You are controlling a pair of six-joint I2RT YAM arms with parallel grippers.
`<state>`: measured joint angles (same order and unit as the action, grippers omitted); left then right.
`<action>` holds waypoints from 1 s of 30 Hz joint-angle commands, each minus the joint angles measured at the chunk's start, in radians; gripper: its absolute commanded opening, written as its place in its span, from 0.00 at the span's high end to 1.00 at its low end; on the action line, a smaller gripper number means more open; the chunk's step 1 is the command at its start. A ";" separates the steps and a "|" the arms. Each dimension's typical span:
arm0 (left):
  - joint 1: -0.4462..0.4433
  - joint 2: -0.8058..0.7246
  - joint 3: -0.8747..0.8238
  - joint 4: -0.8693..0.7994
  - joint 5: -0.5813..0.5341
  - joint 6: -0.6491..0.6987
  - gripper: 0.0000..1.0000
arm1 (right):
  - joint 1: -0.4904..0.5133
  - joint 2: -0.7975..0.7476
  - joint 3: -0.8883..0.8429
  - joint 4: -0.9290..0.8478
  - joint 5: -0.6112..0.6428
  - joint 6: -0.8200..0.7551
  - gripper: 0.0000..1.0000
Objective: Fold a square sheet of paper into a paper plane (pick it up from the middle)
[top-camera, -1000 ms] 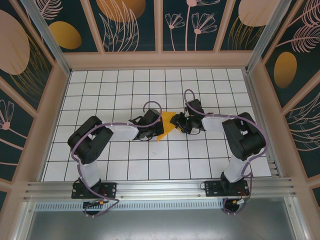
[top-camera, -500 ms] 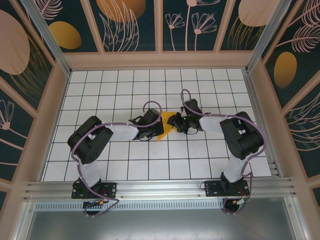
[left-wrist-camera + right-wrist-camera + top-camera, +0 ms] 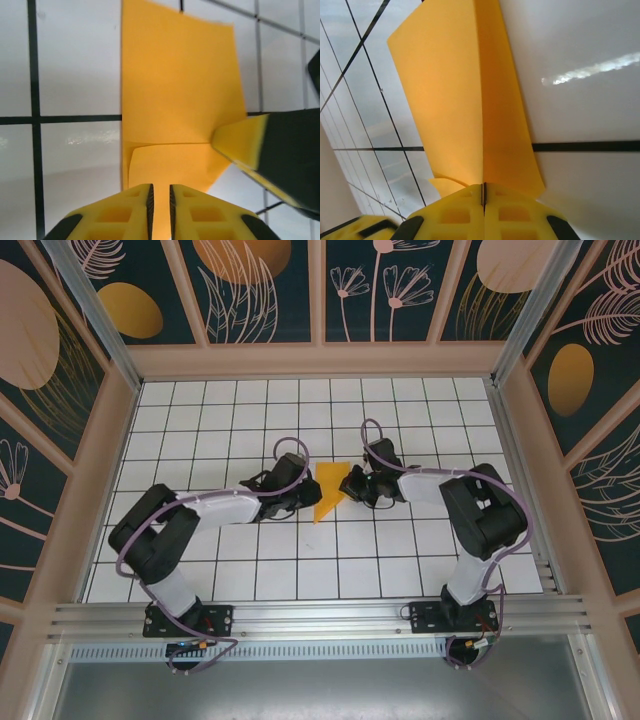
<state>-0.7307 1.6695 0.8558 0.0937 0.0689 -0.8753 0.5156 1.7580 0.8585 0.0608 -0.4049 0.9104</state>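
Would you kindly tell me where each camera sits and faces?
Top external: above and behind, facing down at the white gridded table; both arms, left pincer and right pincer flanking the folded orange-yellow paper sheet.
Left wrist: on the left arm, facing along its fingers onto the sheet.
Right wrist: on the right arm, facing along shut fingers gripping the sheet.
Shared: the sheet.

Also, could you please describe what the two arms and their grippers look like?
Both the left arm and right arm have bulky black joint housings joined by white links, on black bases bolted to a metal rail. A thin purple cable loops along each. The left gripper and right gripper have yellow fingers with recessed pockets and black backing.
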 commanded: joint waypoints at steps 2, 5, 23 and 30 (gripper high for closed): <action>0.019 -0.120 -0.044 0.029 -0.015 0.060 0.73 | 0.044 -0.138 0.038 -0.098 0.177 0.062 1.00; 0.033 -0.191 -0.078 0.052 -0.034 0.099 0.62 | 0.079 -0.206 0.027 -0.134 0.278 0.137 1.00; 0.055 -0.294 -0.359 0.573 0.012 0.481 0.14 | 0.169 -0.108 0.121 -0.205 0.428 0.556 1.00; 0.055 -0.218 -0.404 0.724 0.032 0.600 0.13 | 0.160 0.006 0.235 -0.226 0.364 0.495 1.00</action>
<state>-0.6788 1.4342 0.4774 0.6781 0.0769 -0.3653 0.6765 1.7176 1.0279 -0.1364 -0.0090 1.4235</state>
